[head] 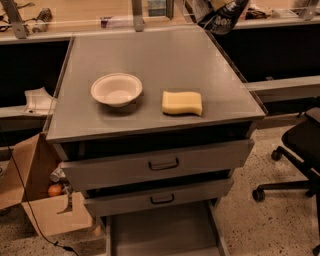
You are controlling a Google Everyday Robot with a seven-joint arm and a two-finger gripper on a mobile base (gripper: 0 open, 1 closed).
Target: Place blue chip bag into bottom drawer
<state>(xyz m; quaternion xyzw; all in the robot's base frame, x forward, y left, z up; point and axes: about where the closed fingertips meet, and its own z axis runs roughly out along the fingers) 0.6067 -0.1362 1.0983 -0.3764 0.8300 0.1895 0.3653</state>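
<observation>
The blue chip bag [223, 20], dark navy with white lettering, hangs in the air over the far right corner of the grey cabinet top [165, 60]. My gripper [216, 5] is at the top edge of the camera view, mostly cut off, and is shut on the bag's upper part. The bottom drawer [160, 232] is pulled out at the foot of the cabinet, a shallow grey tray with a bare floor. It lies well below and nearer the camera than the bag.
A white bowl [116, 89] and a yellow sponge [182, 102] sit on the cabinet top. Two handled drawers [163, 164] [162, 199] stand slightly ajar above the bottom one. A cardboard box [42, 205] is at the left, an office chair [300, 150] at the right.
</observation>
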